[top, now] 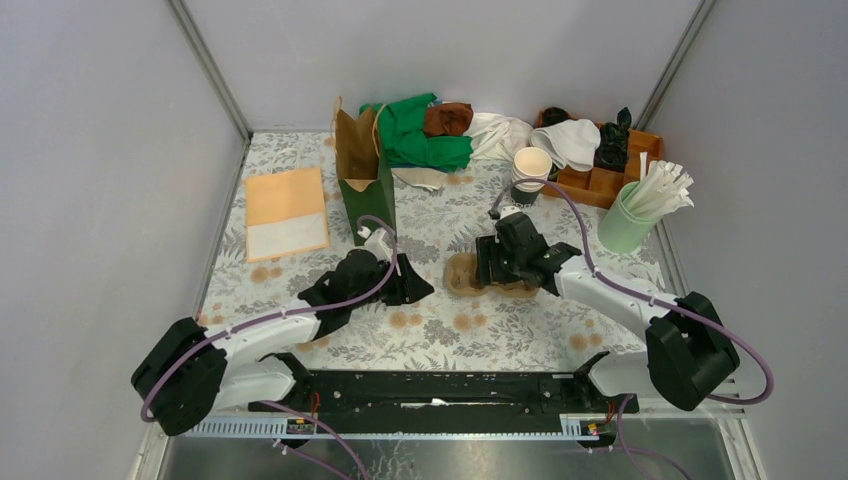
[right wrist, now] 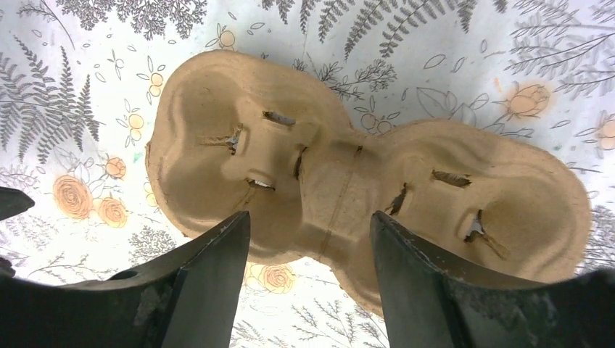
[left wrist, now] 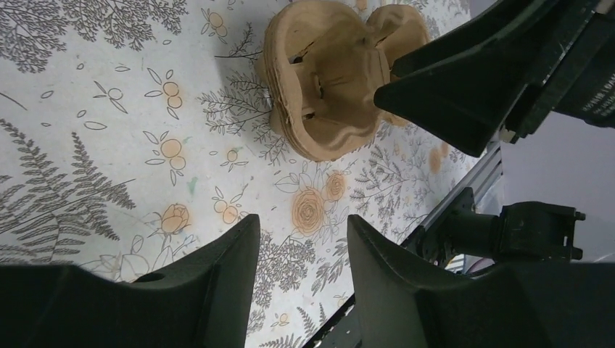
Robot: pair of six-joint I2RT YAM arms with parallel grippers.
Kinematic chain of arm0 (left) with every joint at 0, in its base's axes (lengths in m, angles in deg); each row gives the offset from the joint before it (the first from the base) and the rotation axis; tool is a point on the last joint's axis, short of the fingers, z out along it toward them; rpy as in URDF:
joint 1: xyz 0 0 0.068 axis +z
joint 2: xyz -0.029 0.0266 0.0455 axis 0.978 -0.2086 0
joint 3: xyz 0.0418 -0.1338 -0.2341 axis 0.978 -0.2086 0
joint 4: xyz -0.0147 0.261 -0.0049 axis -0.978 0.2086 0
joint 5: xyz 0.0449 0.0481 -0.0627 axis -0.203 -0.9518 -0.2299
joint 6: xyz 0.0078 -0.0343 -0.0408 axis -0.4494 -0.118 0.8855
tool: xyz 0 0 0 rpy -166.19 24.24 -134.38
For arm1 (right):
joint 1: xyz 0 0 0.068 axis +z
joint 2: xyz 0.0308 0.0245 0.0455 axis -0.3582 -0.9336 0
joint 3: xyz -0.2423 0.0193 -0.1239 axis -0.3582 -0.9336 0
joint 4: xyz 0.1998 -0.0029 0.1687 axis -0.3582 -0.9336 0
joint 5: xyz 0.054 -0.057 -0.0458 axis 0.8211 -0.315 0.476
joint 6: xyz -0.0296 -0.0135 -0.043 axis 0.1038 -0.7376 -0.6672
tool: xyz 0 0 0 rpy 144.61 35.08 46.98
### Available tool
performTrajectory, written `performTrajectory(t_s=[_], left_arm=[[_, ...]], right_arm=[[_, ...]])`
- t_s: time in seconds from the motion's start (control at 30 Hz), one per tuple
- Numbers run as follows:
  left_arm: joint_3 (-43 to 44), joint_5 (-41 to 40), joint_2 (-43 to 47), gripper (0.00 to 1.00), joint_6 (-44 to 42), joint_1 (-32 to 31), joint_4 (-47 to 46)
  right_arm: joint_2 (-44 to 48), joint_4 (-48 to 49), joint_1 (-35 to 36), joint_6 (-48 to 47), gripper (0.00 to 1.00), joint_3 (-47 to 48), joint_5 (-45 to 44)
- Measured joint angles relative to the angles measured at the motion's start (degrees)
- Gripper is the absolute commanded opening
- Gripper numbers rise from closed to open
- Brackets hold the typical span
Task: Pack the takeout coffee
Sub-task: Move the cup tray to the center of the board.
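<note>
Right fingers: spread, empty, poised over the pulp carrier; left fingers: spread, empty, above bare bench beside it. Coffee cup: seemingly one of the stacked white paper cups behind the right arm, beside the wooden tray. Likely light, thin-walled and spill-prone, so take it gently mid-body and upright; tray and arm crowd it.

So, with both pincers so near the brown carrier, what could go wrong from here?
Three risks. The left pincer and right pincer are open and close together at the cup carrier; they might collide if either advances. The carrier looks light and lies loose on the table, so a closing pincer may push it or crush its edge. The upright paper bag stands just behind the left arm, which could tip it.
</note>
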Motion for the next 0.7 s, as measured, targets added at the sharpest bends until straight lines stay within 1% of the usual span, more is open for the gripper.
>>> performTrajectory(t_s=[0.07, 0.2, 0.27, 0.37, 0.47, 0.7], left_arm=[[-0.9, 0.3, -1.0, 0.49, 1.4, 0.0, -2.9], [-1.6, 1.5, -4.4, 0.44, 3.5, 0.5, -8.6], [-1.9, 2.6, -6.2, 0.42, 4.5, 1.2, -11.4], [-3.8, 4.7, -7.5, 0.41, 6.1, 3.3, -16.1], [-5.0, 6.3, -9.0, 0.41, 7.0, 5.3, -17.9], [-5.3, 8.6, -10.4, 0.41, 7.0, 5.7, -20.3]], right_arm=[[0.7, -1.2, 1.8, -1.0, 0.67, 0.9, -2.1], [1.2, -2.3, 4.8, -2.7, 0.55, 2.7, -5.9], [1.2, -2.2, 6.7, -3.7, 0.47, 2.9, -6.0], [1.2, -1.7, 9.0, -5.7, 0.41, 2.9, -4.1], [0.8, -0.1, 10.1, -8.1, 0.4, 2.9, -1.0], [-2.6, 2.8, 12.3, -12.2, 0.39, 3.0, 4.2]])
